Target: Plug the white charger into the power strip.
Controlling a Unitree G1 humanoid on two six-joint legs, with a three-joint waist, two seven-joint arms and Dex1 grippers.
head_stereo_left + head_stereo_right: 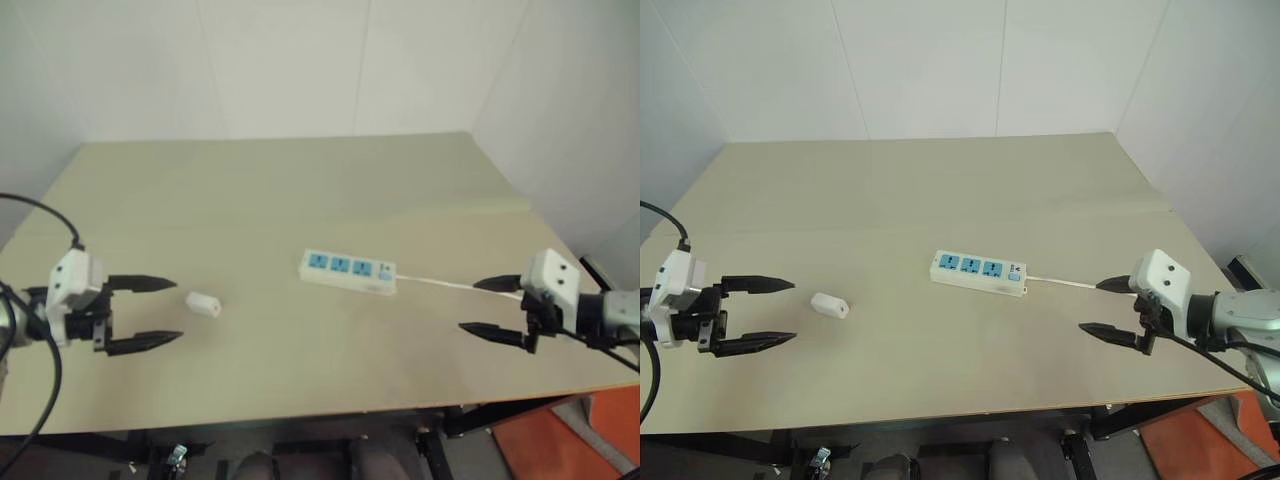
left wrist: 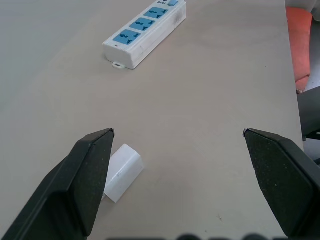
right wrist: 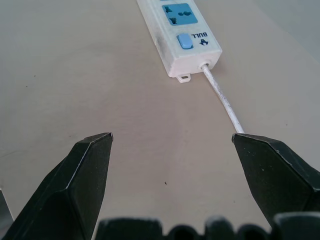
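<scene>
White charger lies loose on the tabletop, well left of the power strip, long axis slanting toward it, just ahead of the nearer left gripper, both jaws spread wide.

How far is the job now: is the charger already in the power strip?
Nothing is done yet. The white charger lies loose on the table, apart from the power strip, whose three sockets are free. Nothing is in hand: the left end effector is open beside the charger, the right end effector open near the cord. Grasping and plugging remain.
</scene>
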